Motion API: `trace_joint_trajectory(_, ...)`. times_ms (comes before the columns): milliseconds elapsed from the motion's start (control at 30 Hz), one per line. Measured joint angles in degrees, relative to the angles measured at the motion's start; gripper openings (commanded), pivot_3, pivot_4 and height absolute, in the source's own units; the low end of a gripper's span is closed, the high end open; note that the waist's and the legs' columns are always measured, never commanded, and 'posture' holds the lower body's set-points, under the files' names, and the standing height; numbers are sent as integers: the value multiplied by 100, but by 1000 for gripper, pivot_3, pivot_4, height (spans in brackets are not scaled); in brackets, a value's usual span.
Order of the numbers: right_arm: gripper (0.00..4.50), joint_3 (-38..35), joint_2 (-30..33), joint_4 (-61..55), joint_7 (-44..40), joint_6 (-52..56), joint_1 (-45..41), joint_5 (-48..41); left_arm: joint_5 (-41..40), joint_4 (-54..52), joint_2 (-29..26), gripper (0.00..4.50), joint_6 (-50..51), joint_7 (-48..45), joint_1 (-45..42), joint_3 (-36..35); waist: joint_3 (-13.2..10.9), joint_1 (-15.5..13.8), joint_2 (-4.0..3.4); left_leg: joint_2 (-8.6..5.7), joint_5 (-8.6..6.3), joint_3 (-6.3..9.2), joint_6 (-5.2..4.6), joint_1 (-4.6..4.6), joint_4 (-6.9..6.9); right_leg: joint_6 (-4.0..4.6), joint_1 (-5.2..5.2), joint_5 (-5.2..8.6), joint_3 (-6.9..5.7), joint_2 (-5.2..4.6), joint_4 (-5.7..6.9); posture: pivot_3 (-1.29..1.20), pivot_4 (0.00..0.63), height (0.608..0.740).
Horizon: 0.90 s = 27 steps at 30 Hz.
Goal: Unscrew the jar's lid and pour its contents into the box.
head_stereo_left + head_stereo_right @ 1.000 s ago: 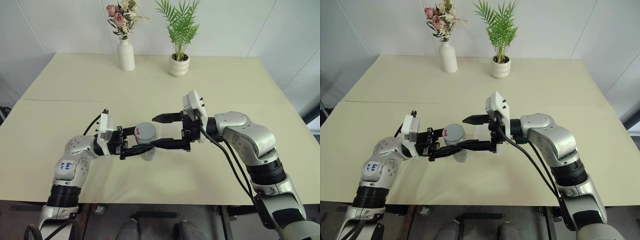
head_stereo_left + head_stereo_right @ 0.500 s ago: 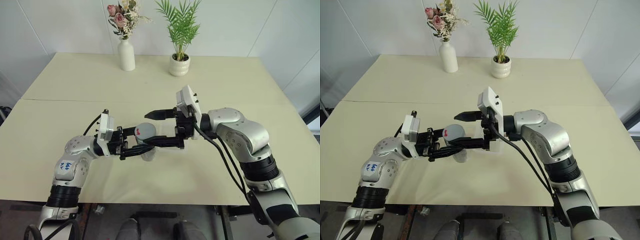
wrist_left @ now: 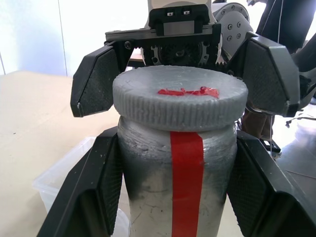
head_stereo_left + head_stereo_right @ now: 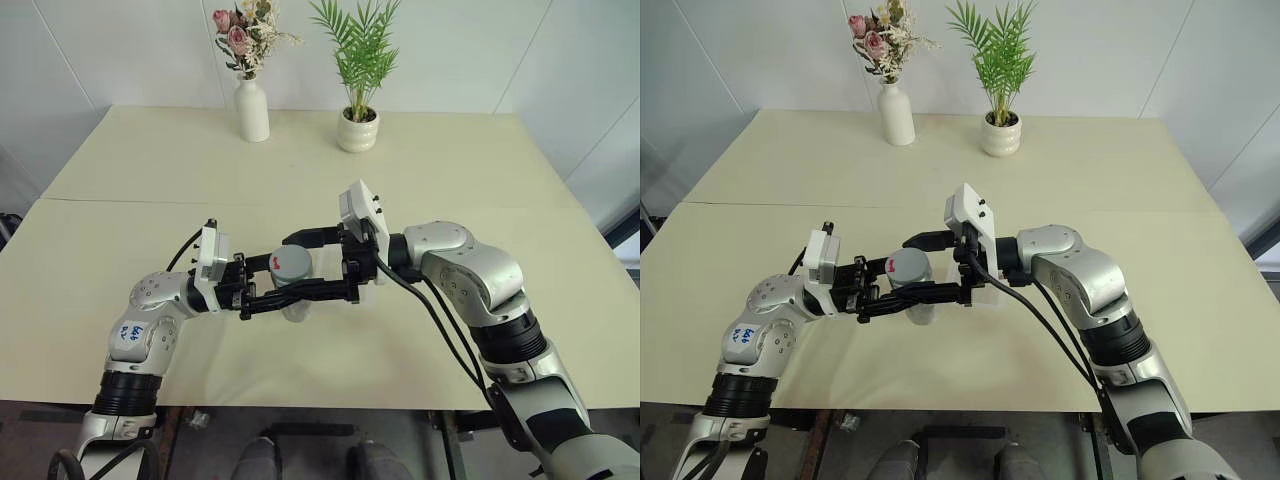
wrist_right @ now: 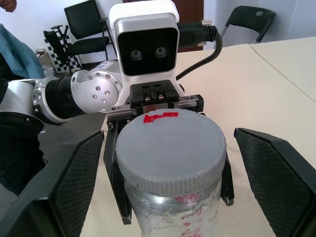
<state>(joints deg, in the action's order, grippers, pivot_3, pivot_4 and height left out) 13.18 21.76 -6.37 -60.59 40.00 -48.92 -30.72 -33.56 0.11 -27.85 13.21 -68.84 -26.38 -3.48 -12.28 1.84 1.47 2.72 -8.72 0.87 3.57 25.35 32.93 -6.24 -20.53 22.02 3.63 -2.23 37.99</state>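
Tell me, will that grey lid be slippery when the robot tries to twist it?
Probably not: the lid has ridges all around its edge, which should give grip. It looks stiff, so it likely won't bend. The jar underneath is held by the left gripper, so it shouldn't spin along.

The jar (image 4: 291,283) stood above the surface (image 4: 150,230), between the left tool (image 4: 300,289) and right tool (image 4: 303,263); the box (image 3: 64,174) lay to the right of it.

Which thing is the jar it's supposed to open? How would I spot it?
Look at the near part of the beige table, where the two arms meet. The jar is clamped upright in the left gripper; unlike the white vase and plant pot at the back, it has a grey lid marked red.
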Motion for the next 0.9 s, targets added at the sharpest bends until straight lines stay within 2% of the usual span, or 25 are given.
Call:
trace_joint_trajectory(67,4451,0,-15,3,0,-1,0,9,0,-14,0,2514,0,2,0,0,0,0,0,0,0,0,0,0,0,0,0,0,0,0,-1,0,150,740)
trace_joint_trajectory(267,2588,1,-68,8,-10,-11,0,20,-18,-17,0,2514,16,29,3,-4,0,0,0,0,0,0,0,0,0,0,0,0,0,0,0,0,150,740)
trace_joint_trajectory(900,2588,-131,-227,58,-54,124,-100,-294,-264,-265,-175,2514,154,27,86,-106,0,6,0,0,0,0,0,0,0,0,0,0,0,-1,0,0,150,740)
